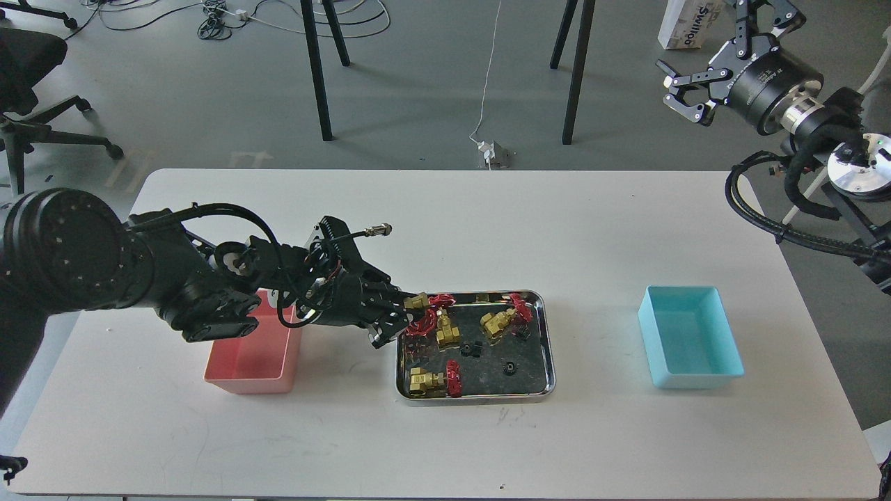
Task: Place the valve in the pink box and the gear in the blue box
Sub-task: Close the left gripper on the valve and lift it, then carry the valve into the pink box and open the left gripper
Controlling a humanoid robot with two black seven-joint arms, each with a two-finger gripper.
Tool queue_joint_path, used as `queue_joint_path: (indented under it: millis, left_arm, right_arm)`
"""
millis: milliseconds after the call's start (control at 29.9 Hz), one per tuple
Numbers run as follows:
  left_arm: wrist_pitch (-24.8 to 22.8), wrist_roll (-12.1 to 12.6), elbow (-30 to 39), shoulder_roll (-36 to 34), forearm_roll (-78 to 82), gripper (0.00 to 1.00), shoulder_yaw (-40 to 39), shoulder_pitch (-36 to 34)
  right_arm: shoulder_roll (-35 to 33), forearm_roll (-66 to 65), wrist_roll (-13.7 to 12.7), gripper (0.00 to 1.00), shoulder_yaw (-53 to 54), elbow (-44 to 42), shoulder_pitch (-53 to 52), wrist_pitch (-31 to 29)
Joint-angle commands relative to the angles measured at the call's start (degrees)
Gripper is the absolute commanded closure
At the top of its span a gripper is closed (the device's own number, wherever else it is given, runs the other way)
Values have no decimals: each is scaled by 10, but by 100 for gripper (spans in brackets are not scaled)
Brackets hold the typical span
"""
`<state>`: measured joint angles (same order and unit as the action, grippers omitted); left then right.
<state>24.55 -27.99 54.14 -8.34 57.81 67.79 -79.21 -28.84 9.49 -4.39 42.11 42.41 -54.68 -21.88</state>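
Note:
My left gripper [402, 319] is shut on a valve [420, 314], brass with a red handwheel, and holds it over the left end of the steel tray [546, 348]. Three more valves lie in the tray: one at the middle [445, 332], one at the back right [502, 319], one at the front left [431, 380]. Small black gears [473, 348] [510, 367] lie among them. The pink box [254, 362] stands left of the tray, partly under my left arm. The blue box [689, 337] stands to the right and looks empty. My right gripper [686, 94] is open, high beyond the table's far right corner.
The white table [445, 229] carries only the tray and the two boxes. Black table legs [317, 69] and cables are on the floor behind it. An office chair [28, 83] stands at the far left.

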Motion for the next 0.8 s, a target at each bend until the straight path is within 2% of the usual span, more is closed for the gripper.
queue_joint_path:
  millis: [0,100,200,334,468,568,768]
  left_arm:
    - [0,0,15,-13,0,82,-14,-13]
    - [0,0,25,-30,0,82,-18,-17]
    - [1,0,67,-68,2,82,-31,-38]
    - [8,0,153,-155,45,82,-56,-93]
    - [14,0,214,-242,71,82,-60,-140]
    - [15,0,222,-300,118,82,-60,-140]
    - [15,0,223,-405,190,82,-65,-89]
  right_arm:
    - [0,0,0,1,2,0,-1,0]
    - [1,1,0,1,3,2,-9,2]
    - [4,0,-1,1,2,1,-38,3]
    - [6,-3,-1,1,-1,-12,-72,11]
    - [42,-4,-2,1,-1,-36,-84,38]
    - [52,-4,-5,1,-1,-43,-94,83]
    - [48,-4,-16,1,-1,-43,-99,89]
